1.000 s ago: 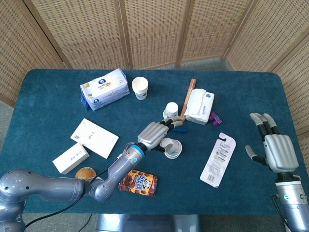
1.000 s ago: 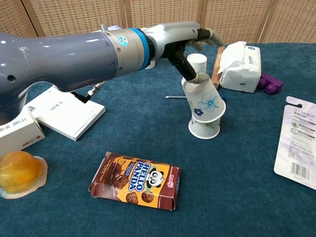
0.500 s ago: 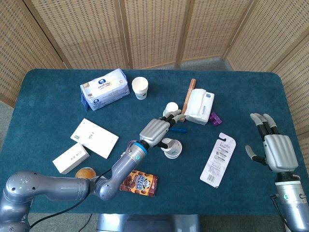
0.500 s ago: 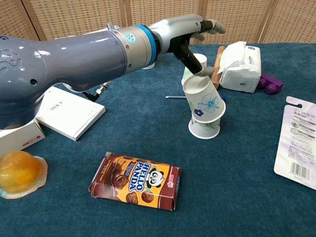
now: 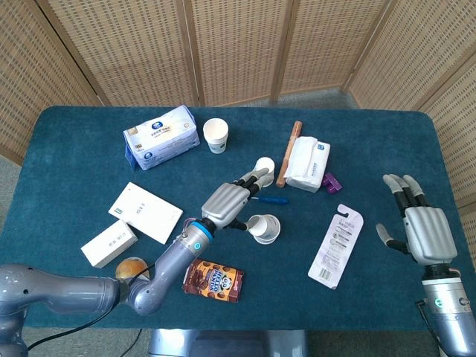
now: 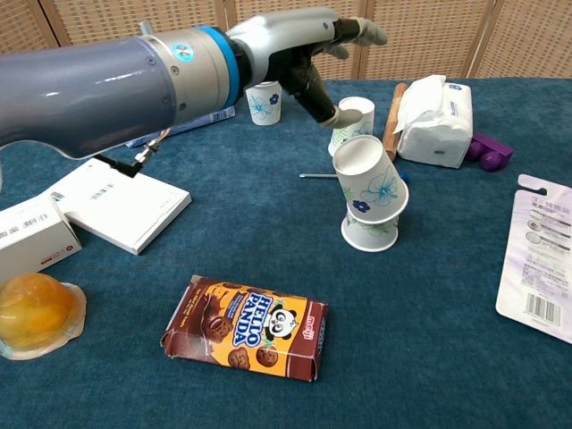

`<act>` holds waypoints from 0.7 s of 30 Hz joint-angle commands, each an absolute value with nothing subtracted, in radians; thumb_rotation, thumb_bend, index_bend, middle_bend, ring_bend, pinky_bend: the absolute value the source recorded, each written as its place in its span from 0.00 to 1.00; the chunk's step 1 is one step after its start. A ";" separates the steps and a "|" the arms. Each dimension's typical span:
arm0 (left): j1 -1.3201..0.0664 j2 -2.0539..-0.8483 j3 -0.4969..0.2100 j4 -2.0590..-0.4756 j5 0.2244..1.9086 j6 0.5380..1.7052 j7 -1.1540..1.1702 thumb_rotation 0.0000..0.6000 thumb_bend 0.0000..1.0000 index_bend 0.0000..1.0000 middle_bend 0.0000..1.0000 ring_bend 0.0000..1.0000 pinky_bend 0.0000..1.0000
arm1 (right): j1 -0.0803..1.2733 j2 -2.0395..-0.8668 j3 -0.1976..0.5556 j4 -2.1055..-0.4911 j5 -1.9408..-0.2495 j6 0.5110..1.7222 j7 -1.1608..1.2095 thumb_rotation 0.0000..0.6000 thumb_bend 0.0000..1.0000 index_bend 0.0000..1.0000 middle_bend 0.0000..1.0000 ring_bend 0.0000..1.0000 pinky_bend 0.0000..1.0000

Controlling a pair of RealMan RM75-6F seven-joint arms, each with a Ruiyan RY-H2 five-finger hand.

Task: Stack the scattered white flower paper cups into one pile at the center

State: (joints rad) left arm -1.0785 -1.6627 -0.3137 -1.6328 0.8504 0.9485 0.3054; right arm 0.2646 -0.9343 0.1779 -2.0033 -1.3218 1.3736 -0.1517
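- Head view: the left hand [image 5: 225,201] hovers over the middle of the blue table [image 5: 74,141], fingers spread and holding nothing, just left of the two nested cups [image 5: 263,228].
- Head view: those nested cups sit near the table's centre, the upper one tipped so its mouth faces left and up.
- Head view: a third flower cup [image 5: 262,169] stands just beyond the left hand's fingertips, beside the wooden stick [image 5: 288,153] and the tissue pack [image 5: 307,164].
- Head view: a fourth cup [image 5: 216,135] stands upright at the far side, just beside the blue wipes pack [image 5: 161,137] — well apart from the centre.
- Head view: the right hand [image 5: 420,227] rests at the right edge, fingers extended and apart, empty, near the blister card [image 5: 336,246].
- Chest view: the left hand [image 6: 308,55] is raised above the table, fingers released, the thumb close to the rim of the third flower cup [image 6: 351,123]; contact cannot be told.
- Chest view: the nested cups [image 6: 370,192] — the bottom one upright on the cloth, the top one leaning in it, tilted to the left.
- Chest view: the fourth cup [image 6: 264,101] shows behind the forearm.
- Chest view: a biscuit box [image 6: 246,327] lies in front, a jelly cup [image 6: 36,315] at the left, two white boxes [image 6: 118,203] behind it.
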 commanded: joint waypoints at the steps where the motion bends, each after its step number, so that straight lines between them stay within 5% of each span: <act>1: -1.078 -1.661 -0.305 -1.635 0.844 0.940 0.314 1.00 0.42 0.01 0.00 0.01 0.29 | 0.265 -0.936 0.178 -2.003 -1.321 1.372 -0.152 1.00 0.37 0.02 0.12 0.00 0.43; 21: -1.158 -1.766 -0.344 -1.489 0.781 0.876 0.317 1.00 0.42 0.01 0.00 0.01 0.29 | 0.253 -0.929 0.181 -1.972 -1.317 1.371 -0.105 1.00 0.37 0.02 0.12 0.00 0.43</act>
